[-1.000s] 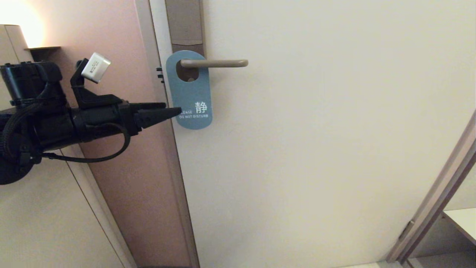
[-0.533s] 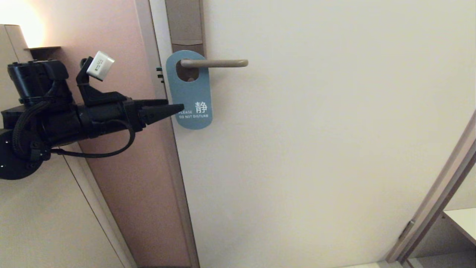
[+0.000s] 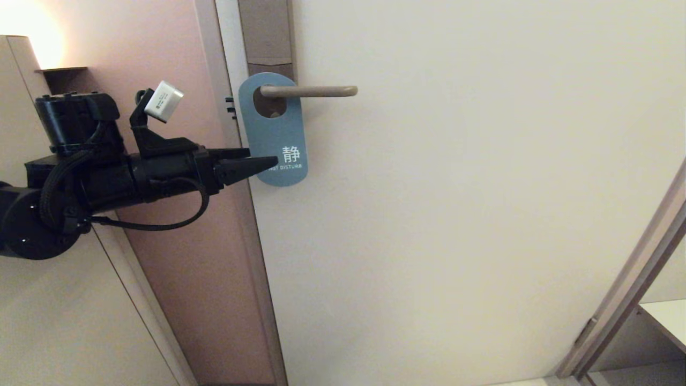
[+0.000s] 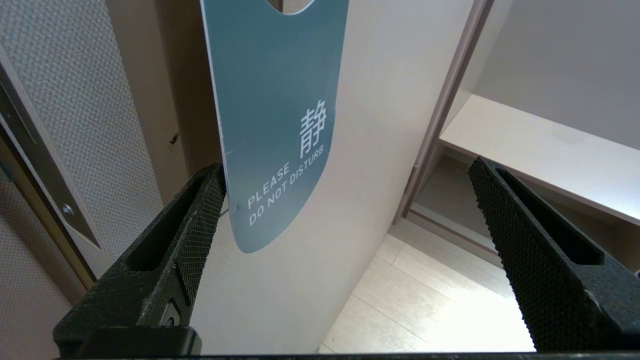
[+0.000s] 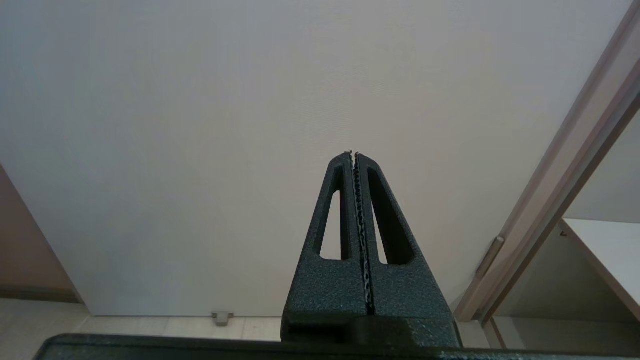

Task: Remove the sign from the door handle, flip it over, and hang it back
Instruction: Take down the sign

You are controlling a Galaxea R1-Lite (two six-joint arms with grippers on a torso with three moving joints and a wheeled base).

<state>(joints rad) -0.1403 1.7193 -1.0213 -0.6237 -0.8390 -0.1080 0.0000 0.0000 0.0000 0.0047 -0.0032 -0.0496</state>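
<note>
Sign (image 3: 274,134): I see it hanging lengthwise down from the door handle (image 3: 313,91); lower end between my prongs
Left tool (image 3: 262,161): wide open, empty; nearer arm
Right tool (image 5: 355,155): shut, empty, parked

Left hand (image 3: 256,159) level, fingers wide apart; right hand (image 5: 354,155) closed.

Left end effector (image 4: 345,170) agape, straddling sign (image 4: 275,115) edge.

Cream door (image 3: 455,214), wall lamp (image 3: 27,27), shelf (image 4: 540,145)
</note>
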